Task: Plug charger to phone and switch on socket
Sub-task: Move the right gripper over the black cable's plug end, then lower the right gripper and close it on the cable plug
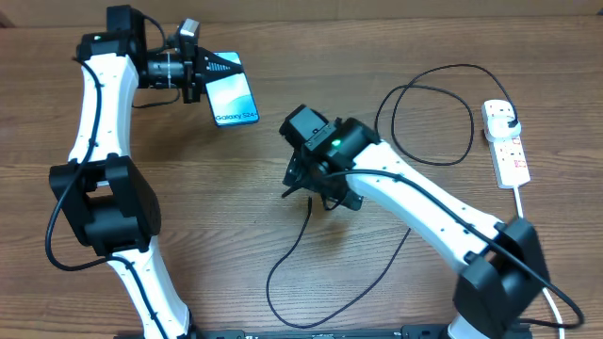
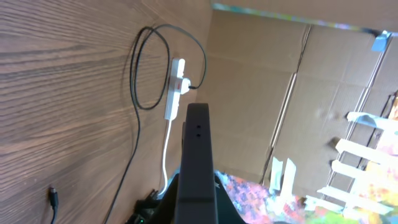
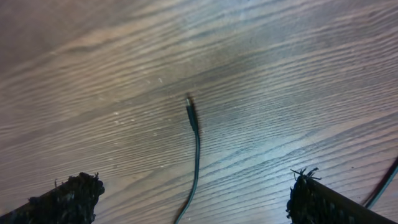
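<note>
My left gripper (image 1: 200, 70) is shut on the phone (image 1: 234, 94), which has a light blue screen with dark lettering, and holds it at the back left. In the left wrist view the phone (image 2: 198, 143) shows edge-on as a dark slab. The charger, a thin black cable (image 1: 287, 254), loops across the table, and its white plug (image 1: 509, 118) sits in the socket, a white power strip (image 1: 509, 155), at the right. My right gripper (image 1: 316, 188) is open above the cable's connector tip (image 3: 190, 106), which lies on the wood between its fingers (image 3: 196, 199).
The power strip (image 2: 176, 87) and cable loop (image 2: 140, 74) also show in the left wrist view, with the connector tip (image 2: 53, 198) at lower left. A white cord (image 1: 537, 254) runs from the strip toward the front right. Cardboard walls (image 2: 261, 93) stand behind the table.
</note>
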